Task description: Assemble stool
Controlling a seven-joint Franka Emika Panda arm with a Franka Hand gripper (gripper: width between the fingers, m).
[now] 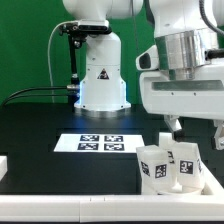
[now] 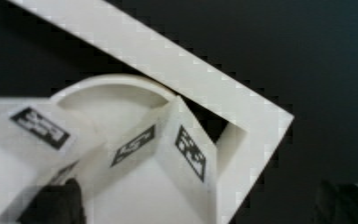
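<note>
The stool's white parts (image 1: 165, 165) are bunched at the exterior view's lower right, against the white border rail. Two chunky legs there show black-and-white tags (image 1: 153, 168). In the wrist view a curved white rim, probably the seat (image 2: 108, 92), lies beside tagged legs (image 2: 158, 150) in the corner of the rail (image 2: 194, 75). My gripper (image 1: 196, 130) hangs just above these parts and is open. Its dark fingertips (image 2: 51, 205) stand wide apart, with a white leg (image 2: 194, 205) below and between them, not clamped.
The marker board (image 1: 100, 143) lies flat mid-table in front of the robot's white base (image 1: 100, 85). The white border rail (image 1: 60, 205) runs along the near edge and turns a corner at the exterior view's right. A white block (image 1: 4, 165) sits at the left edge.
</note>
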